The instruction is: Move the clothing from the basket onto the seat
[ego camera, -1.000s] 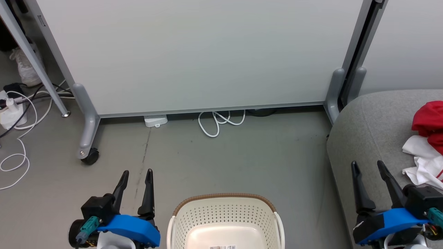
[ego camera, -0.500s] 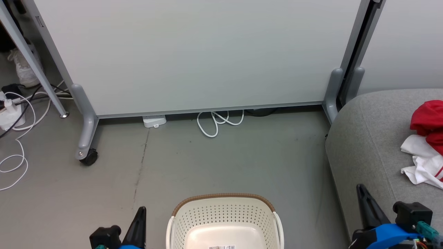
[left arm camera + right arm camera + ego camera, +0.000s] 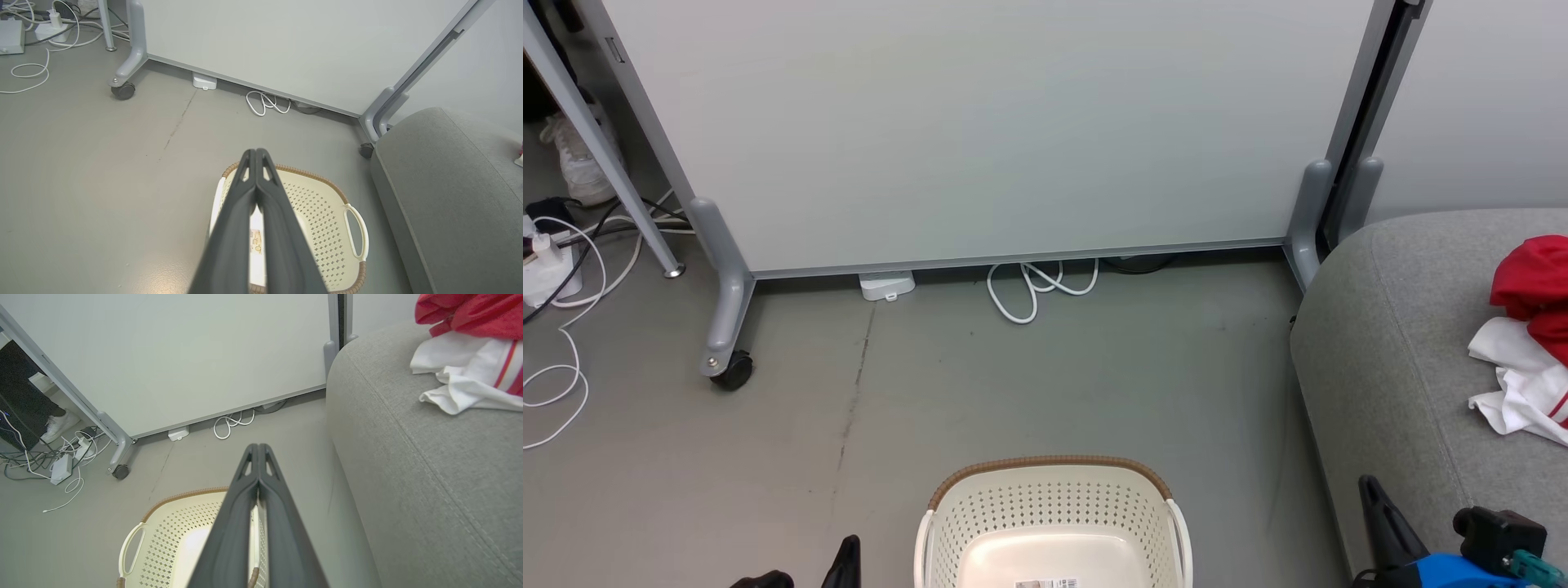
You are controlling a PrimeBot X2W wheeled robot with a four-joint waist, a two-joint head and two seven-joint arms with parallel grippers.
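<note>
– Clothing point(image 3: 1531, 343) first: where does it lie?

– On the seat point(image 3: 1388, 343), as a crumpled heap at the right edge of the head view. The red garment is farther back, and the white one with red stripes lies nearer the robot.

– And the basket point(image 3: 1054, 462)?

– It stands on the floor just left of the seat's rounded end. As far as its inside shows, it holds nothing: a bare floor with a barcode label point(image 3: 1045, 583).

– Grippers?

– The left gripper point(image 3: 256, 152) has its fingers pressed tip to tip and holds nothing. It hangs above the basket's left side. The right gripper point(image 3: 258, 446) is pressed together the same way and is also empty. It hangs over the gap between the basket and the seat's edge.

– Which way is the heap from them?

– From the right gripper it lies ahead and to the right, up on the cushion. Its length seems to run front to back along the seat. The right arm is clearly nearer, since the left has the whole basket between it and the seat.

– So what's left?

– By my reading, nothing. Both garments are already across. If the heap needed tidying, that would be the right arm's job, and its fingers would have to spread first.
</note>
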